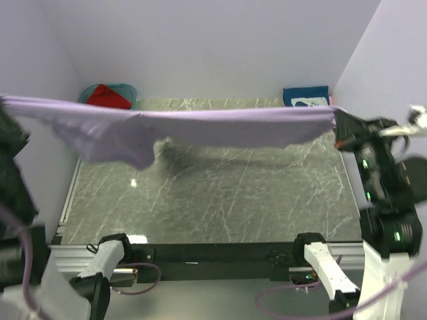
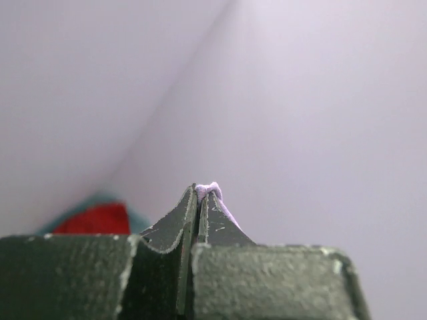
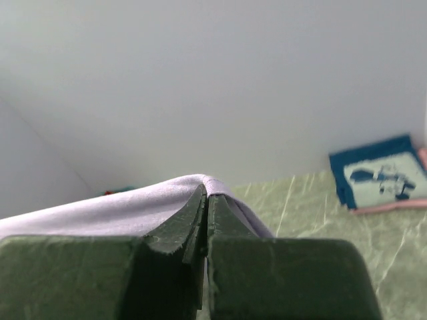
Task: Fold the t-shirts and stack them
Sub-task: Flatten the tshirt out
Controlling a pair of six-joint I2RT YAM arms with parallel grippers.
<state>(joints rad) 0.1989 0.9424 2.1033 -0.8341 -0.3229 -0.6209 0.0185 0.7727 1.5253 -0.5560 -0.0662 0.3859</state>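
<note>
- One marbled table point(image 1: 220, 200); four shirts in all.
- One lavender shirt point(image 1: 200, 127), pulled out in a long band in the air above the table; one end sags lower on the left.
- Two grippers: left gripper point(image 2: 204, 193) pinched together on the lavender shirt's left end; right gripper point(image 3: 205, 197) clamped on its right end.
- One teal tub point(image 1: 127, 88) at the far left corner; one red shirt point(image 1: 109, 97) in it.
- One navy shirt point(image 1: 305, 97), folded, white graphic up, at the far right corner.
- One pink shirt point(image 3: 393, 205) under the navy one; only its edge shows.
</note>
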